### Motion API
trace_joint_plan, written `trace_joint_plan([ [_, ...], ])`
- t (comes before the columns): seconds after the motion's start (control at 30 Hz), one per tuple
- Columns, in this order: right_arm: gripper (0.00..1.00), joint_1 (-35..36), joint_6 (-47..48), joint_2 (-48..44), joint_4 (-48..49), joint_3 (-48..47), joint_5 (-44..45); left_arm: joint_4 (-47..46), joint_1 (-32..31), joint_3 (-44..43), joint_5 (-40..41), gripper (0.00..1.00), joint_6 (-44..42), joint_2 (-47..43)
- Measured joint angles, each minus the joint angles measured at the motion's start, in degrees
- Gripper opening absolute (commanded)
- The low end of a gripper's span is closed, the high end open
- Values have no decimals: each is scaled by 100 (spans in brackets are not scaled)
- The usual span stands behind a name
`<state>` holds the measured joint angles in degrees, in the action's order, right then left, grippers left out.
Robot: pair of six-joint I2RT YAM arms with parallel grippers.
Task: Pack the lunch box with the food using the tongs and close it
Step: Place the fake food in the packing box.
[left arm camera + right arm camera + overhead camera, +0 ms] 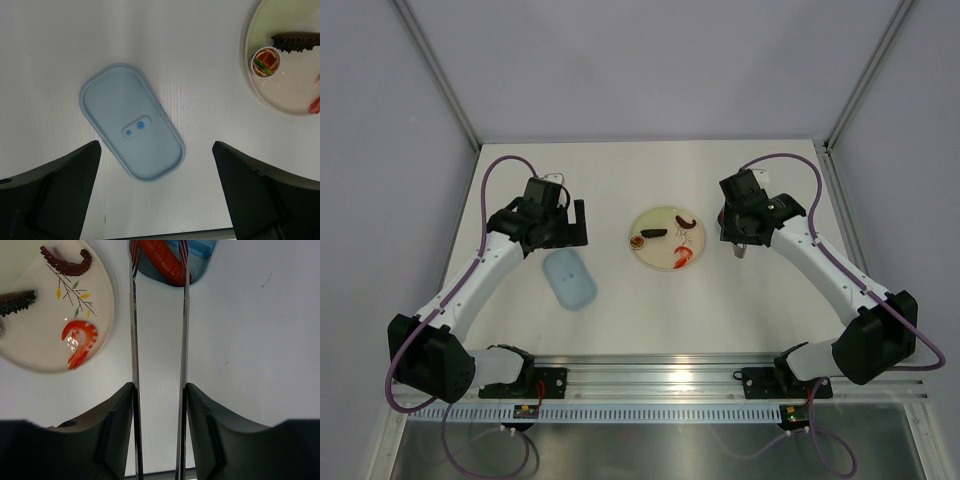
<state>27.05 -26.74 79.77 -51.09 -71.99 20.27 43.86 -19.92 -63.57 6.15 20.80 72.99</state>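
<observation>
Now, the gripping of a piece in the box. The right gripper [159, 390] pinches the tongs [134, 340], one finger on each blade, at a middling spread; the blade tips stand either side of a red sausage [162, 260] lying in the box [205, 255], at 12 o'clock in the wrist view; whether the tips touch it we cannot tell.

The left gripper [156, 147] hangs wide and empty over the lid [115, 105], which lies flat on the table [670, 320] at 8 o'clock of the plate [650, 258].

We judge the step best done by closing the blades until they grip the sausage on the box floor, then lifting straight up before any sideways swing, lest a tip drag the piece or snag the box wall.

A shrimp [80, 340] and two dark pieces lie on the plate, at 10 o'clock of the tongs.

Room: bare table from 1 to 5 o'clock of the box; the plate rim sits just beside the box at 9 o'clock, so we would cross it high; the lid lies well apart from the plate.
</observation>
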Motion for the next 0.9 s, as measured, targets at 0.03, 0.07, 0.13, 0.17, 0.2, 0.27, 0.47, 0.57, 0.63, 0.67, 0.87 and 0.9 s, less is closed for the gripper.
trace_joint_plan([
  [0.03,50,0,0,2,11,0,0,0,0,0,7,99,0,0],
  [0.07,48,0,0,4,22,0,-2,0,0,0,13,99,0,0],
  [0.13,43,0,0,4,31,0,-2,0,0,0,15,99,0,0],
  [0.17,43,0,2,4,28,0,-4,0,0,0,15,99,0,0],
  [0.2,43,0,2,2,31,0,-4,0,0,0,17,99,0,0],
  [0.27,38,0,2,2,52,0,0,0,0,0,17,99,0,0],
  [0.47,13,0,2,4,118,-11,31,2,0,2,20,99,0,0],
  [0.57,12,0,2,90,184,-87,33,-2,0,24,22,99,0,0],
  [0.63,12,0,2,201,251,-144,28,15,0,39,24,99,0,0],
  [0.67,12,0,2,260,293,-160,26,20,0,42,26,99,0,-2],
  [0.87,12,0,2,533,398,-205,31,17,0,42,37,99,0,0],
  [0.9,12,0,2,573,402,-229,44,20,0,42,37,99,0,0],
])
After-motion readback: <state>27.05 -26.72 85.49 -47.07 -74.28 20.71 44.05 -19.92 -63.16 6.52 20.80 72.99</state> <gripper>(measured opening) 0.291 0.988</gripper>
